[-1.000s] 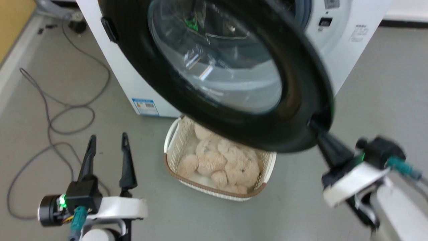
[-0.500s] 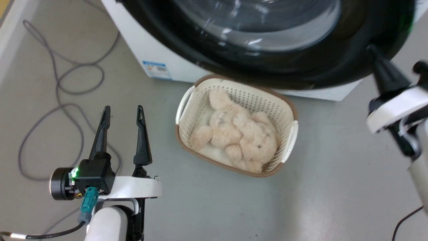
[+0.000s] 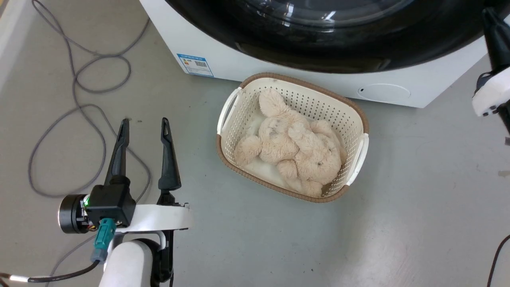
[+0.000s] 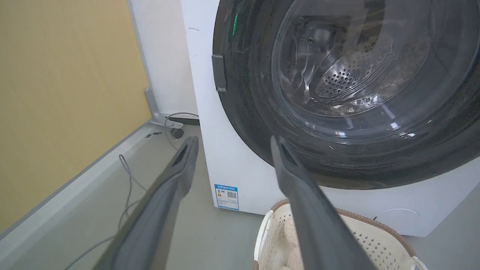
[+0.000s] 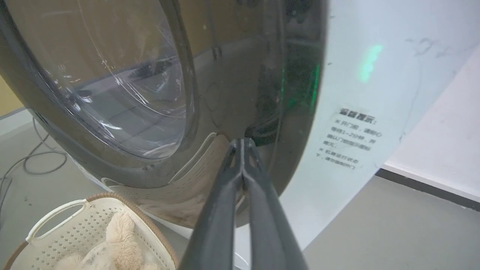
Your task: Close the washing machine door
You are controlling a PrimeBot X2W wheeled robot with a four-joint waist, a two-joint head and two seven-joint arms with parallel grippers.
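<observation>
1. the large round black-rimmed washing machine door (image 4: pixel 348 82) with its bulging clear glass bowl fills the upper right of the left wrist view, flat against the big white front-loading washing machine (image 4: pixel 210 157); latched or not, i cannot tell.
2. the right hand (image 5: pixel 243 142) has its two dark fingers (image 5: pixel 221 210) pressed together on nothing, tips at the door's glossy rim, mid-frame in the right wrist view.
3. the left hand (image 3: pixel 145 119) is spread open and empty at the head view's lower left.
4. a cream perforated plastic basket (image 3: pixel 233 119) holding a beige plush toy (image 3: pixel 295 147) sits centre frame, just before the machine.
</observation>
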